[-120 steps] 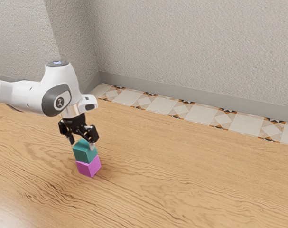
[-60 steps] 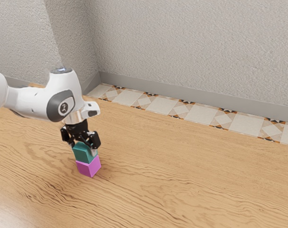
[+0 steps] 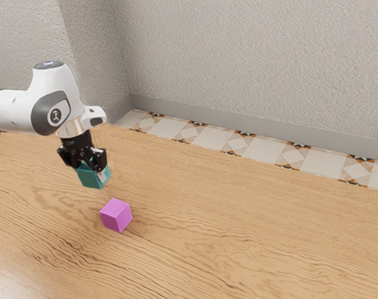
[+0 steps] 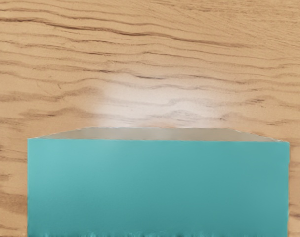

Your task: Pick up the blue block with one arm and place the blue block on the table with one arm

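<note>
Blue block (image 3: 91, 179) hangs in the tool (image 3: 90, 170), which is clamped across its width, above the wooden surface (image 3: 238, 230), near the magenta block (image 3: 116, 215). Picking seems done; next, lower and release it.

My claw (image 3: 91, 169) grips the first block (image 3: 89, 180) between its fingers, above the bench (image 3: 238, 218). The second block (image 3: 116, 215) sits on the bench, lower than my claw, apart from it, toward the exterior view's right. Well away from my claw, beyond the bench, lies the floor (image 3: 263, 151), then the wall (image 3: 257, 56).
</note>
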Controlling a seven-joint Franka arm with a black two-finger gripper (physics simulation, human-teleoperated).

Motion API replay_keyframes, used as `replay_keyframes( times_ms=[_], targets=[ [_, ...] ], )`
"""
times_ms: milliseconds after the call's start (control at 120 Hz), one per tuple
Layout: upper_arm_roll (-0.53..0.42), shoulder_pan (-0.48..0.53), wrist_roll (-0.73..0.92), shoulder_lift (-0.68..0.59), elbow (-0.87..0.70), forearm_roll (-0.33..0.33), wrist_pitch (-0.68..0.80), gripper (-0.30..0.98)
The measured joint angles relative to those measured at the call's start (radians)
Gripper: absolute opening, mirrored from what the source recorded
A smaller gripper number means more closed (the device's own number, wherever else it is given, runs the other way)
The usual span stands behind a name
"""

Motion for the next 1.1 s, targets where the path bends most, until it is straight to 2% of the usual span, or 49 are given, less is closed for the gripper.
replay_keyframes(
  times_ms=[142, 283, 350, 550, 642, 750, 842, 942, 983, 1033, 1100],
  targets=[
    [0.062, 0.118, 0.034, 0.123, 0.045, -0.008, -0.013, 0.31],
    [0.069, 0.060, 0.065, 0.215, 0.047, -0.032, 0.025, 0.31],
    [0.069, 0.059, 0.081, 0.225, 0.045, -0.050, 0.039, 0.40],
    [0.070, 0.080, 0.136, 0.229, 0.040, -0.100, 0.055, 0.56],
    [0.067, 0.081, 0.154, 0.198, 0.042, -0.108, 0.050, 0.60],
    [0.037, 0.080, 0.171, 0.011, 0.058, -0.100, -0.016, 0.64],
    [-0.091, 0.134, 0.161, -0.065, 0.276, -0.030, -0.165, 0.65],
    [-0.183, 0.048, 0.150, -0.076, 0.436, 0.034, -0.294, 0.67],
    [-0.184, 0.023, 0.146, -0.075, 0.455, 0.045, -0.331, 0.67],
    [-0.142, -0.016, 0.141, -0.066, 0.463, 0.037, -0.355, 0.67],
    [-0.111, -0.018, 0.135, -0.053, 0.465, 0.025, -0.369, 0.68]
  ],
)
